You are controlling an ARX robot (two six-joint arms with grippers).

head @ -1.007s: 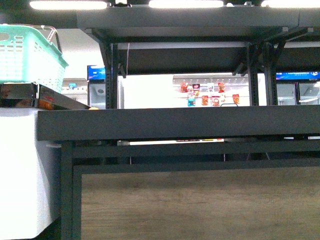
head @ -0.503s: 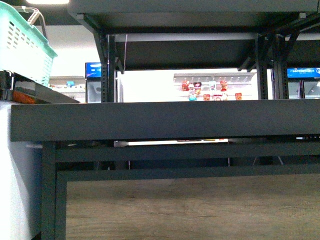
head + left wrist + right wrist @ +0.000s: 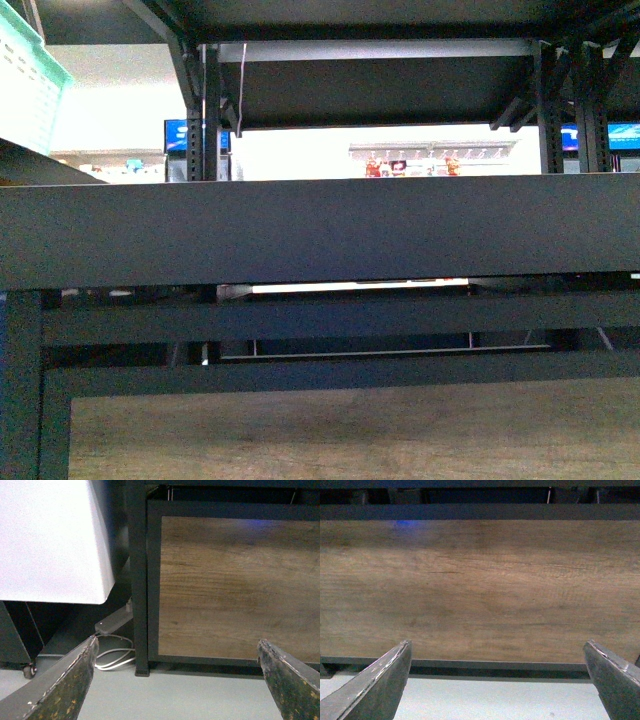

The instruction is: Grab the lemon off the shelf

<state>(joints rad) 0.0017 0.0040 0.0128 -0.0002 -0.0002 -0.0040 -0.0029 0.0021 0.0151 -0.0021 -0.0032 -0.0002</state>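
Fingers [image 3: 60,690] of the left gripper [image 3: 176,641] stand spread wide with nothing between them. The right gripper [image 3: 496,642] is spread as wide and is also empty. Both hang low, near the floor [image 3: 200,695], facing the wood panel [image 3: 480,590] at the base of the shelf [image 3: 320,230]. Beside the left one are a leg [image 3: 137,580] of the shelf, a white cabinet [image 3: 50,540] and loose cables [image 3: 114,659] on the floor.

In the front view the shelf's front lip fills the middle as a dark band. It is seen about level, so the deck behind it is hidden. The lemon shows in no view. If it lies on that deck the lip covers it, and I cannot tell where. Higher up, an upper deck [image 3: 380,95] shows only its underside. A teal basket [image 3: 25,85] is cut off at the upper left. Far behind is a bright shop with packets [image 3: 372,166] too small to read.

The step looks like the approach, with no reach yet. The next move calls for getting the view and one arm above the lip and finding the lemon. The open jaws would then go around it without clipping the lip.
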